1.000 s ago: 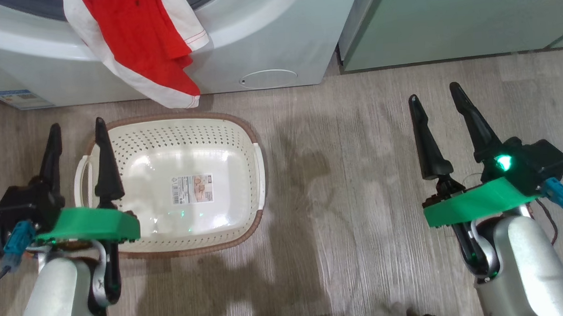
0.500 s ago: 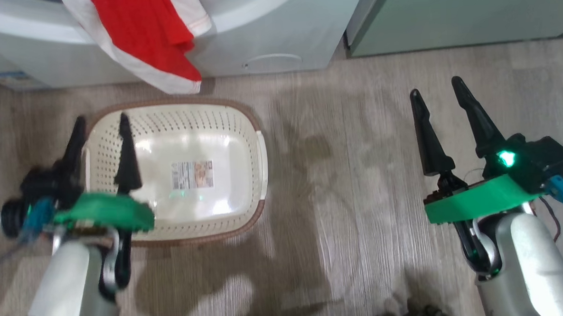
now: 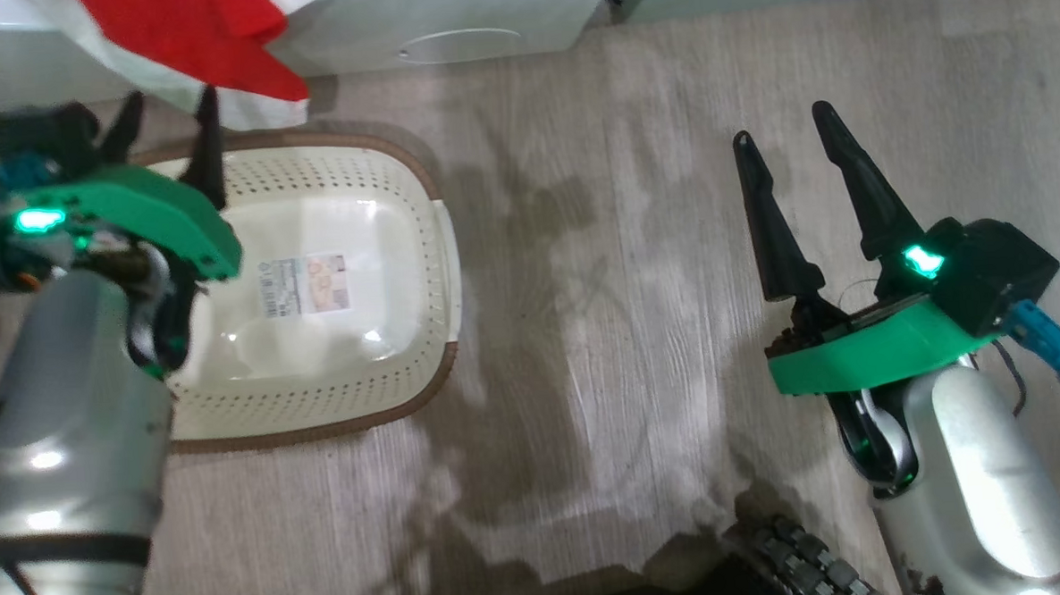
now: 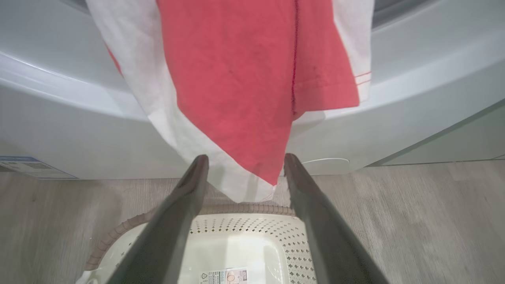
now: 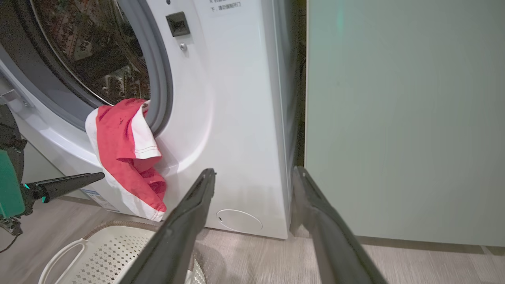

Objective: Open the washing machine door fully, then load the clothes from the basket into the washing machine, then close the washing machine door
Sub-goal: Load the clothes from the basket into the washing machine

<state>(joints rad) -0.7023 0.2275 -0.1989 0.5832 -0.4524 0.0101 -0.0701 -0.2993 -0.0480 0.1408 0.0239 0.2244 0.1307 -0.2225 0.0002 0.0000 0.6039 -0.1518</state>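
A red garment with white trim (image 5: 122, 157) hangs out of the washing machine (image 5: 236, 118). Its upper end is caught in the mouth of the steel drum (image 5: 90, 47), against the grey gasket (image 5: 158, 79), and the rest drapes over the lower lip and down the white front panel. In the left wrist view the garment (image 4: 236, 79) ends in a point just above the far rim of the basket (image 4: 252, 236).

The cream basket (image 3: 328, 172) stands on the wooden floor (image 3: 585, 331), close in front of the washing machine (image 3: 446, 15). Its base carries only a paper label (image 3: 306, 285).

The left gripper (image 3: 170, 103) hangs over the basket's far left corner, fingers spread wide and aimed at the machine. From its own camera, the left gripper (image 4: 245, 157) has the garment's lower tip between its fingertips. I cannot tell whether either finger touches the cloth, and it grips nothing.

The round filter cover (image 3: 458, 43) sits low on the machine's front, to the right of the hanging garment (image 3: 188, 35).

The right gripper (image 3: 782, 124) is well to the right of the basket, over bare floor, its fingers wide apart and empty. In its wrist view the right gripper (image 5: 253, 170) points at the machine's right front corner, where a pale green cabinet (image 5: 394, 118) stands just beside the machine.
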